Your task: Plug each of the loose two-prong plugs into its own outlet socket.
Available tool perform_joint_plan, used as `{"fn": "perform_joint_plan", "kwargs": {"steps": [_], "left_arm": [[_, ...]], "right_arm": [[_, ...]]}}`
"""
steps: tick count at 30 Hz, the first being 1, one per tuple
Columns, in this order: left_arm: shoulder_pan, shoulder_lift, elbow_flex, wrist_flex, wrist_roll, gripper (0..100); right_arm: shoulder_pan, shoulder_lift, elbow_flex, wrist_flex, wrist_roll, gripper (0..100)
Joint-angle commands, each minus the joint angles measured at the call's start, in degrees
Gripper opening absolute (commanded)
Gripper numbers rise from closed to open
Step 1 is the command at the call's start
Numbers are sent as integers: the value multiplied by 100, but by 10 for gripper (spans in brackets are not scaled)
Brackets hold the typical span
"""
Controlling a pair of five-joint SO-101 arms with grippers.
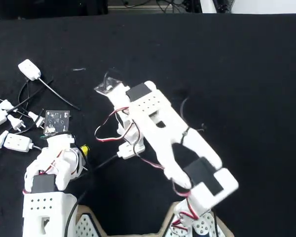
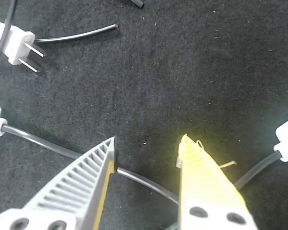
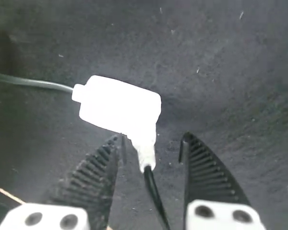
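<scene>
The right jaws stand parted, one on either side of the narrow neck of a white plug body (image 3: 146,148), and are not visibly pinching it. That straddling stance reads as lining up for a grasp or a push. The plug body butts against a larger white socket block (image 3: 117,105), whose own grey lead (image 3: 33,82) leaves from the far end. The prongs are hidden, so I cannot tell whether the pair is fully seated. The plug's black cord (image 3: 153,191) runs back between the jaws toward the wrist, which is probably why the jaws sit along the cord's line.

The left jaws are also parted and hold nothing. They hang low over the black desk (image 2: 182,62), with a black cable (image 2: 144,182) crossing the desk beneath the gap. Beyond them a loose two-prong plug (image 2: 17,45) lies flat with its prongs bare. It looks like the likeliest next pick, and open jaws facing that way would suit it.

In the high view, other loose plugs (image 1: 14,122) and sockets (image 1: 17,142) crowd the desk's left edge beside the left arm (image 1: 49,168), placed within its easy reach. One socket (image 1: 29,69) lies further off on its lead. Most of the task looks undone, and the crossed leads could drag neighbours along when one piece is lifted
</scene>
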Motion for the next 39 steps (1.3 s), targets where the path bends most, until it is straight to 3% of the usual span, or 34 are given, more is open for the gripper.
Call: {"fn": "perform_joint_plan", "kwargs": {"steps": [1, 8, 15, 25, 29, 39], "left_arm": [[-13, -44, -48, -9, 26, 220], [-435, -44, -154, -18, 62, 220], [-1270, -53, -268, -185, 440, 220], [-1859, -53, -321, -378, 835, 220], [-1859, -53, -312, -378, 835, 220], [-1824, -53, -312, -352, 835, 220]], "right_arm": [[-237, -892, -303, 9, 607, 181], [-343, -1077, -303, 141, 1723, 202], [-343, -760, 4, 149, 2980, 413], [-844, -242, 558, -62, 4202, 335], [-914, 154, 804, -668, 4316, 335], [-695, 778, 787, -967, 4281, 299]]}}
